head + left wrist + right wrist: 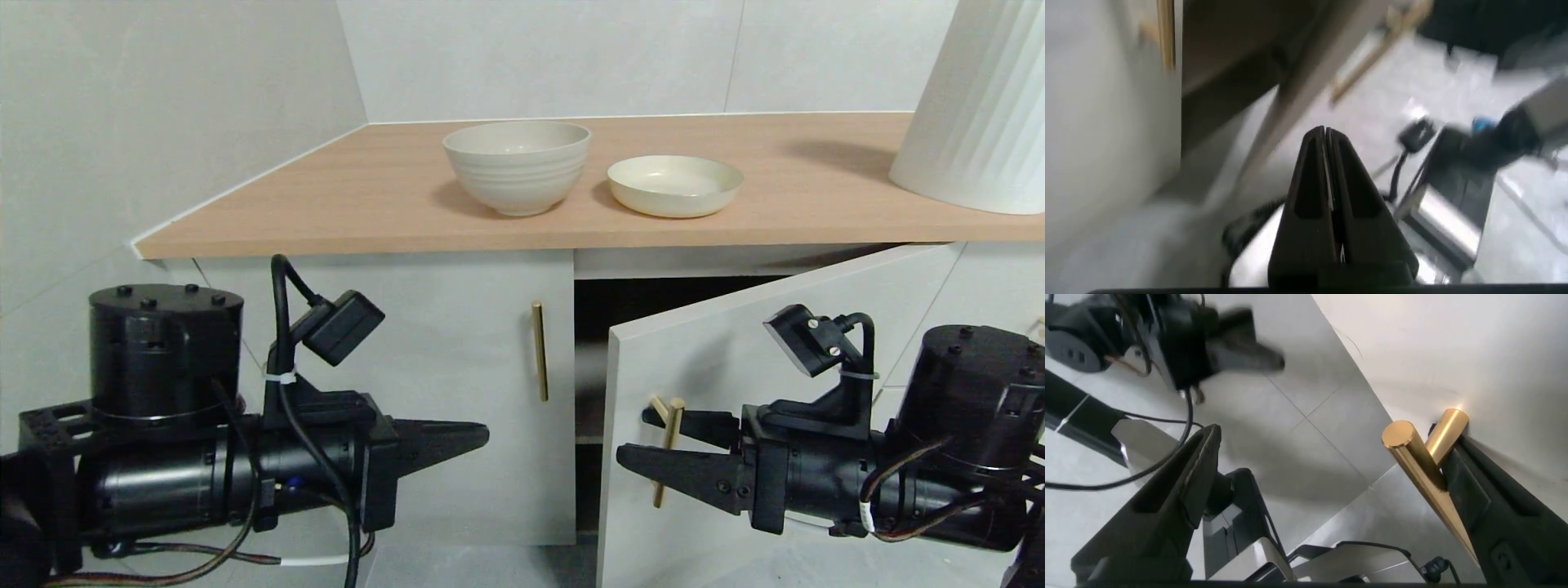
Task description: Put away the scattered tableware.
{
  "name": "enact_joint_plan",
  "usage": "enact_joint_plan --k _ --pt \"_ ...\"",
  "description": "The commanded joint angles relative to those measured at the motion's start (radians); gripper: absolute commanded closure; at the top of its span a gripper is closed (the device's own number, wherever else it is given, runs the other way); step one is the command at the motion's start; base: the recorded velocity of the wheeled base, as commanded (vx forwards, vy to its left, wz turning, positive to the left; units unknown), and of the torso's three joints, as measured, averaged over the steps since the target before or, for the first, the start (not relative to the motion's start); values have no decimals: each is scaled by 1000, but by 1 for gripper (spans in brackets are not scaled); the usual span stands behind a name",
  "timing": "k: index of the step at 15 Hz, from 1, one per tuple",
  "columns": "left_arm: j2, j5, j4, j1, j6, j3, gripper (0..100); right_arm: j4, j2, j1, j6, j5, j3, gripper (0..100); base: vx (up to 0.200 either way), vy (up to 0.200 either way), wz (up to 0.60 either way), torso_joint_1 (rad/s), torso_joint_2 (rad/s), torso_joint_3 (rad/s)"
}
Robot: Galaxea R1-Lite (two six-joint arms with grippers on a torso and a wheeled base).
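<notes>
A deep cream bowl [517, 166] and a shallow cream dish [675, 185] stand side by side on the wooden countertop [326, 204]. Below it, the right cabinet door [735, 327] is ajar. My right gripper [641, 441] [1335, 441] is open at that door's gold handle [668, 445] [1425, 457], and the bar lies inside the gap, close against one finger [1503, 514]. My left gripper [482, 437] [1324, 135] is shut with nothing in it, low in front of the closed left door [408, 367].
The left door carries its own gold handle [539, 351] [1166, 33]. A tall white ribbed vessel [980, 106] stands at the counter's right end. Tiled walls close in the back and left. The cabinet interior [637, 298] behind the ajar door is dark.
</notes>
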Motion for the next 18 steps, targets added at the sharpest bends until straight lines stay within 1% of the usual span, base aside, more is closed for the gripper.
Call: enact_joint_plan --k 1,3,4,7,8,10,11,13,14,15,18 --pt "73 0 -43 -9 -33 -67 100 5 -13 0 0 -2 10 0 0 0 0 0 0 0" --pt "160 -4 -126 -40 -76 -107 100 5 -30 0 -1 -2 14 0 0 0 0 0 0 0" --pt "217 -4 -178 -55 -85 -119 100 5 -31 0 -1 -2 17 0 0 0 0 0 0 0" --pt "385 5 -411 -117 -87 -129 100 5 -30 0 -1 -2 20 0 0 0 0 0 0 0" --pt "413 8 -454 -132 -87 -130 100 5 -31 -1 -1 -4 22 0 0 0 0 0 0 0" --pt "471 45 -508 -159 -78 -141 100 3 -40 -1 -16 -2 37 0 0 0 0 0 0 0" --pt "513 68 -572 -175 -79 -136 100 3 -43 -1 -38 -4 43 0 0 0 0 0 0 0" --pt "602 101 -756 -207 -81 -135 100 3 -45 -6 -75 -5 56 0 0 0 0 0 0 0" --pt "623 121 -815 -216 -82 -132 100 3 -45 -10 -95 -5 62 0 0 0 0 0 0 0" --pt "626 127 -839 -221 -82 -129 100 3 -43 -23 -116 -5 69 0 0 0 0 0 0 0" --pt "622 127 -842 -222 -85 -130 100 5 -43 -76 -133 -5 69 0 0 0 0 0 0 0"
